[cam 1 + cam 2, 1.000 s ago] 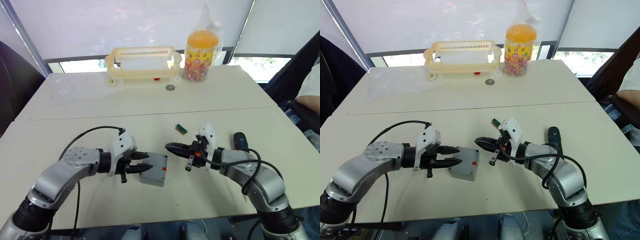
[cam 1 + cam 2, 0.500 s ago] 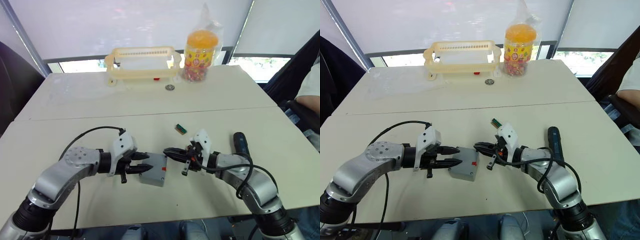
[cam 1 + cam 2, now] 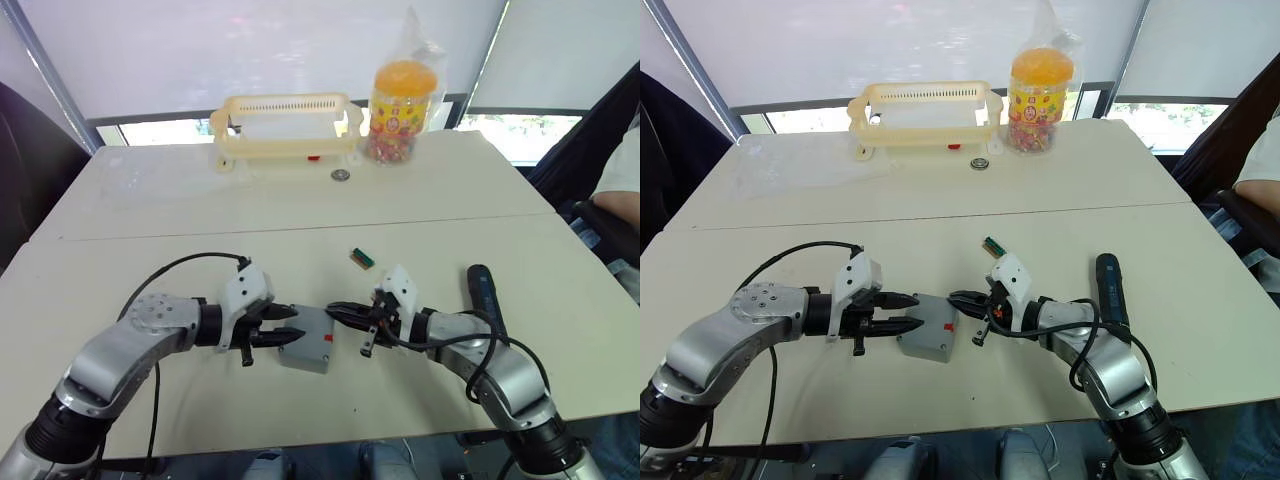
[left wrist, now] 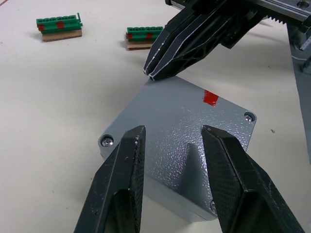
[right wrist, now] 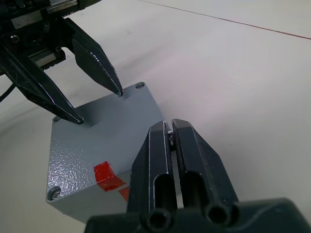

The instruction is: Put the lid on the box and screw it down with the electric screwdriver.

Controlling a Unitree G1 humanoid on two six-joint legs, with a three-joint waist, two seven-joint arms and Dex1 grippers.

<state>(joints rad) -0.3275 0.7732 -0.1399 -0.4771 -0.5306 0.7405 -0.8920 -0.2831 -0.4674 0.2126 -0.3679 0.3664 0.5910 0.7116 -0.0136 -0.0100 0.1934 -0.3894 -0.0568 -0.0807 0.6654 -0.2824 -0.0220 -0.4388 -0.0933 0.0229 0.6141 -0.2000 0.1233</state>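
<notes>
The grey box (image 3: 923, 350) stands on the table with the lid (image 4: 194, 119) lying on top of it. A red mark crosses one edge, and screw heads show at some corners. My left gripper (image 4: 174, 130) is open, its fingertips on the lid's left part. My right gripper (image 5: 167, 125) is shut, with a small metal piece showing between its tips. Its tip touches the lid's corner nearest the right arm and hides that corner. The electric screwdriver (image 3: 485, 292) lies on the table beside my right forearm, held by neither gripper.
Two small green blocks (image 4: 58, 26) (image 4: 143, 36) lie just beyond the box. At the table's far side are a cream slotted basket (image 3: 285, 125), a jar of sweets (image 3: 400, 100) and a small round metal part (image 3: 341, 175). A person (image 3: 620, 180) sits at the right edge.
My right gripper has come down until its tip reaches the box's corner. The left gripper and the box have stayed put.
</notes>
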